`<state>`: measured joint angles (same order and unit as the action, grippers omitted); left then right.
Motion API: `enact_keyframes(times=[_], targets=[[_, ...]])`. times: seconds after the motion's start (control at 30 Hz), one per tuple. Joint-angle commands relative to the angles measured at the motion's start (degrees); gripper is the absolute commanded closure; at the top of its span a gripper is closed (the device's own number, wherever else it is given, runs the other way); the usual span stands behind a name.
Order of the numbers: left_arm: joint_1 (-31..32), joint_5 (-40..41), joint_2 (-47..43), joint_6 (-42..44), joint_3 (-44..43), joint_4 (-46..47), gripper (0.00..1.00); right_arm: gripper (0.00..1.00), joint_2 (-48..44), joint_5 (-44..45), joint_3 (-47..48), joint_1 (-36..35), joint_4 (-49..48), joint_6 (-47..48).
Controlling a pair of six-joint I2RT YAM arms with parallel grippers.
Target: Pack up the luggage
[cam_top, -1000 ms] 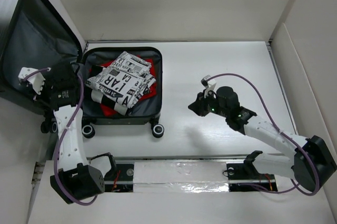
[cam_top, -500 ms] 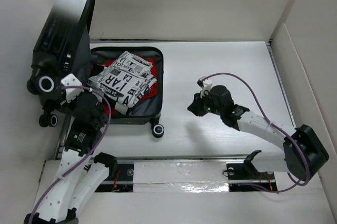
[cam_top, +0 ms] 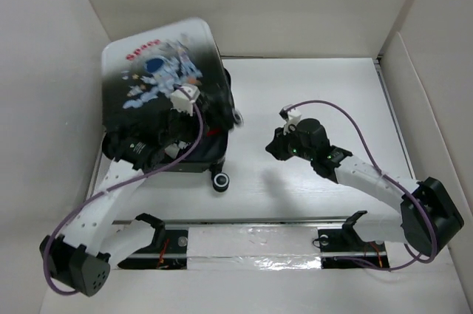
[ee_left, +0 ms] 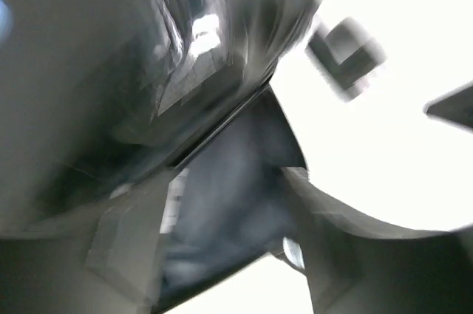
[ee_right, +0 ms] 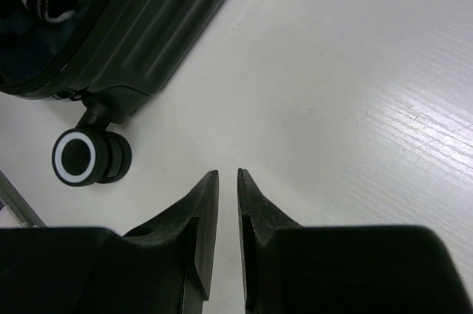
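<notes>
1. Bench: white, carrying the luggage on its left part.
2. Luggage: sitting at the bench's left side. Its printed lid is tilting partway over the dark base, astronaut and red "Space" facing up.
3. Left arm: reaching from the near left corner to the lid's near edge.
4. Right arm: stretching leftward over bare bench.
5. Left pincer: sitting against the lid. The wrist view is blurring, but the pincer is about half open.
6. Right pincer: hovering above the bench, apart from the luggage, clenching to a thin slit and grasping nothing.
7. Wheel: black, resting on the bench at the base's corner.
</notes>
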<state>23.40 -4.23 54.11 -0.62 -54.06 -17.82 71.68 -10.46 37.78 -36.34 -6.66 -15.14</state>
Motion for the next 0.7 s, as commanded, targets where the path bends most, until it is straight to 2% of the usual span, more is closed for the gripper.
enact_keyframes(times=[0.0, 0.07, 0.1, 0.2, 0.27, 0.3, 0.37, 0.4, 0.43, 0.47, 0.5, 0.57, 0.6, 0.67], targets=[[0.24, -30.16, 3.45, -0.17, -3.41, -4.14, 0.51, 0.77, -1.54, 1.75, 1.42, 0.48, -1.25, 0.81], [0.24, -35.64, 3.99, 0.36, -5.35, -5.98, 0.64, 0.78, -1.81, 2.37, 1.24, 0.48, -1.25, 0.72], [0.24, -41.59, 4.34, 2.27, -6.05, -7.04, 0.66, 0.78, -1.89, 2.98, 1.24, 0.48, -1.25, 0.72], [0.24, -43.33, 3.82, 1.17, -9.65, -7.5, 0.68, 0.78, -2.07, 3.43, 1.07, 1.01, -1.08, 0.63], [0.24, -35.11, 2.68, -4.53, -11.59, -0.86, 0.66, 0.8, -2.16, 3.78, 0.72, 1.01, -1.6, 0.46], [0.24, -22.44, 1.97, -7.17, -12.37, 1.19, 0.65, 0.84, -2.07, 4.13, 0.63, 1.01, -1.95, 0.28], [-2.72, -5.53, 2.05, -16.66, -15.18, 3.58, 0.62, 0.96, -2.07, 4.66, 0.45, 1.01, -1.96, 0.19], [-4.48, 9.0, 3.01, -19.65, -16.15, 3.32, 0.59, 1.0, -2.42, 4.83, 0.28, 1.01, -1.96, 0.19], [-6.68, 13.85, 3.72, -23.68, -17.9, 2.8, 0.57, 1.0, -2.77, 5.01, 0.19, 1.01, -2.13, 0.19], [-9.13, 17.46, 4.6, -25.2, -18.53, 1.92, 0.57, 1.0, -3.12, 5.1, -0.33, 1.01, -2.48, 0.28], [-15.25, 21.85, 6.52, -26.61, -19.06, 1.66, 0.58, 1.0, -3.82, 5.18, -0.6, 1.01, -2.75, 0.28], [-22.74, 21.37, 8.2, -29.85, -18.45, 2.78, 0.61, 1.0, -4.35, 5.53, -0.86, 1.01, -2.93, 0.28], [-30.61, 17.63, 9.51, -30.66, -17.92, 3.75, 0.62, 1.0, -4.53, 5.71, -0.95, 1.01, -3.01, 0.28], [-36.99, 15.05, 10.92, -31.8, -16.08, 6.64, 0.62, 1.0, -5.06, 5.54, -1.04, 1.01, -2.84, 0.28]])
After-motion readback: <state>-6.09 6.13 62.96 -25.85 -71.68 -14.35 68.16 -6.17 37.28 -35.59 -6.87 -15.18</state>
